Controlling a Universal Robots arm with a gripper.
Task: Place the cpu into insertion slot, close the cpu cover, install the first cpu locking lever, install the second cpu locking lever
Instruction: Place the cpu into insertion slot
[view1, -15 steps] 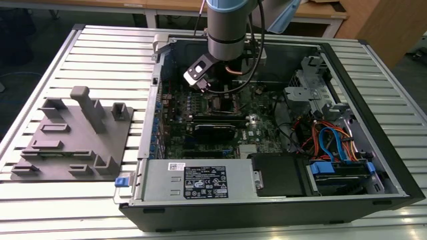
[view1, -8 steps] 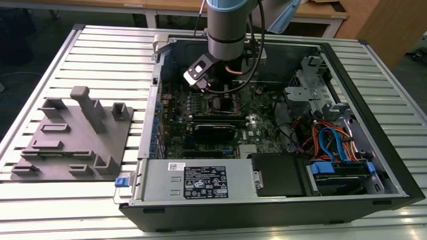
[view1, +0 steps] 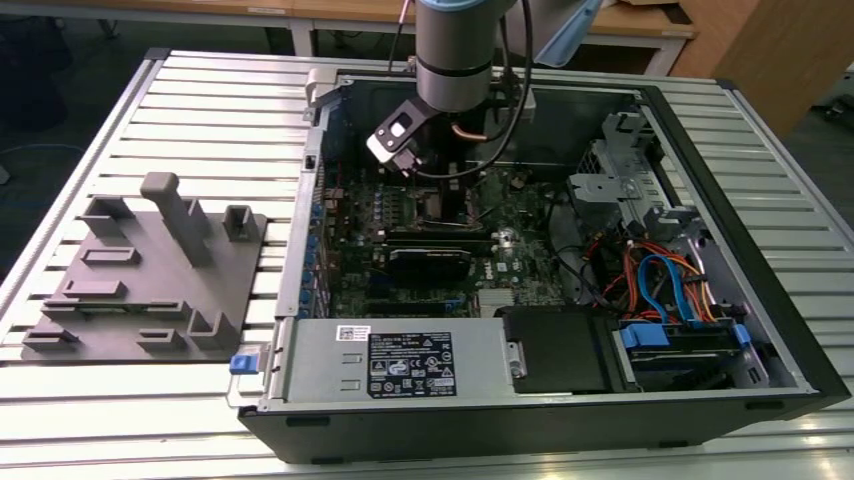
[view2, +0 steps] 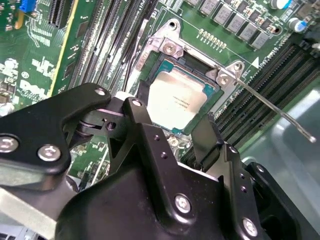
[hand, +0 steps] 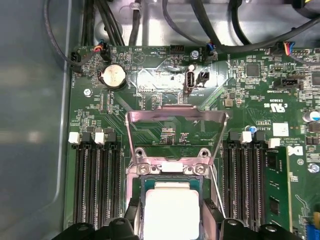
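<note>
The gripper (view2: 172, 109) has its jaws open just above the cpu (view2: 176, 97). The cpu sits in the insertion slot (view2: 196, 64), towards the green board's (hand: 100, 120) far edge in the exterior view. The cpu cover (hand: 175, 116) stands swung open.

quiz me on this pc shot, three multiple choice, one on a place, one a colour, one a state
1. Where is the flat square silver-grey metal cpu?
A on the table beside the computer
B in the square black insertion slot
C on the long narrow slots

2. What colour is the circuit board around the slot?
A blue
B green
C red

3. How does the thin silvery metal-frame cpu cover stand?
A shut over the cpu
B lying outside the computer
C swung open, clear of the cpu

Answers: 1 B, both wrist views show it within the slot's rim. 2 B, the board is plainly green. 3 C, the first wrist view shows bare board through its window.
</note>
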